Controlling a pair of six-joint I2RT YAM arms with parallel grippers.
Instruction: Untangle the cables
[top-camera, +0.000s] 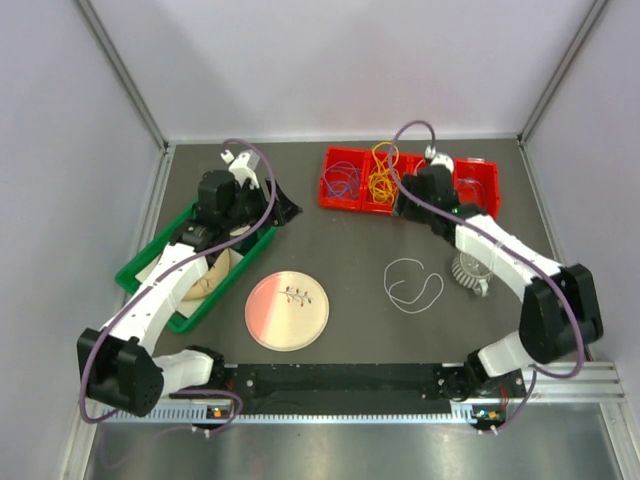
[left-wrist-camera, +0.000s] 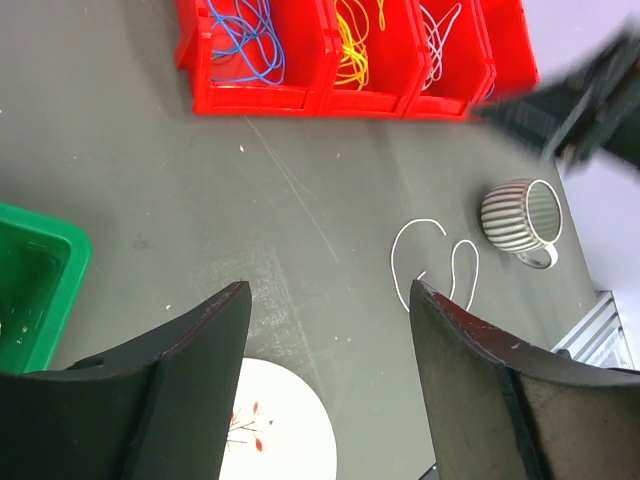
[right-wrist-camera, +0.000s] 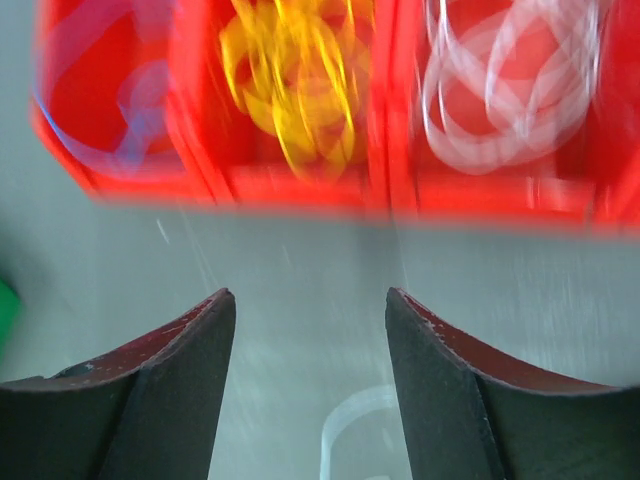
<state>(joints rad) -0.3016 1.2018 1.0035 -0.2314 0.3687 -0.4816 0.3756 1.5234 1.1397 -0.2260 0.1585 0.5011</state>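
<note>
A dark grey counter (top-camera: 340, 240) carried a green tray (top-camera: 238, 278) at 9 o'clock and a row of red bins (left-wrist-camera: 260, 98) at 12 o'clock. The left hand (left-wrist-camera: 328, 300) hung over the tray's far end, its fingers spread wide with nothing between them. The right hand (right-wrist-camera: 308, 300) hovered just short of the bins, likewise wide open and empty; its own view was blurred. A pale pink plate (top-camera: 287, 310) with a small twig motif sat at 6 o'clock, and a striped mug (left-wrist-camera: 520, 215) stood upright towards 3 o'clock. The cables were sorted by colour: blue-purple cables (left-wrist-camera: 245, 45) in the left bin, yellow cables (left-wrist-camera: 352, 55) in the next, white-grey cables (left-wrist-camera: 440, 40) in the third. One white cable (left-wrist-camera: 396, 245) lay looped on the counter, near the mug at its 9 o'clock.
</note>
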